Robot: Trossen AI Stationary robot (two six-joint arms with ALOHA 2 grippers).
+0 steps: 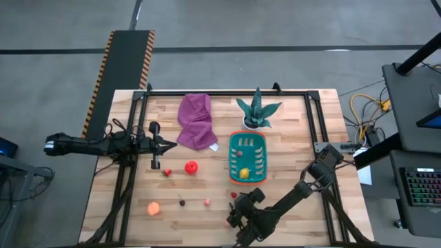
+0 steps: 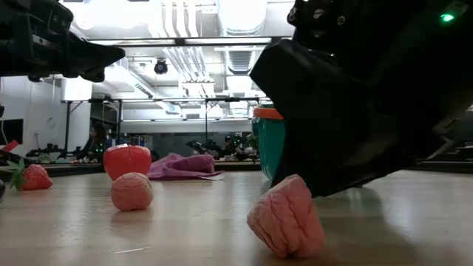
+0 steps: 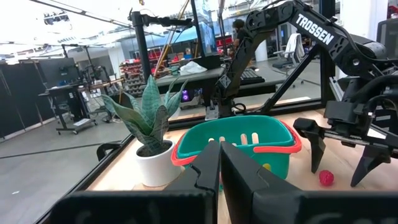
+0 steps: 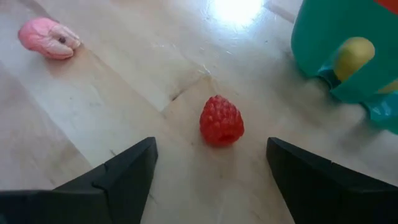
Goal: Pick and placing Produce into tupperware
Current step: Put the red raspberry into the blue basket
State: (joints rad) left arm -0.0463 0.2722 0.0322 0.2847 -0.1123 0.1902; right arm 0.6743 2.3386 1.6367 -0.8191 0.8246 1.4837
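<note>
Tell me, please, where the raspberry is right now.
In the right wrist view the raspberry lies on the table between the open right gripper fingers. From above it sits at the front, just below the basket.

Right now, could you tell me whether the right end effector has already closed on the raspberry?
No, the right end effector is open, its fingers standing apart on either side of the raspberry without touching it.

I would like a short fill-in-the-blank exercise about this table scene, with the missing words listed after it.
1. The right gripper hangs with open fingers over a small red ____.
2. The yellow lemon lies inside the teal ____.
3. The left gripper is ____ and holds nothing.
4. The purple cloth lies beside the green ____ in a white pot.

Missing words: raspberry; basket; shut; plant
</note>
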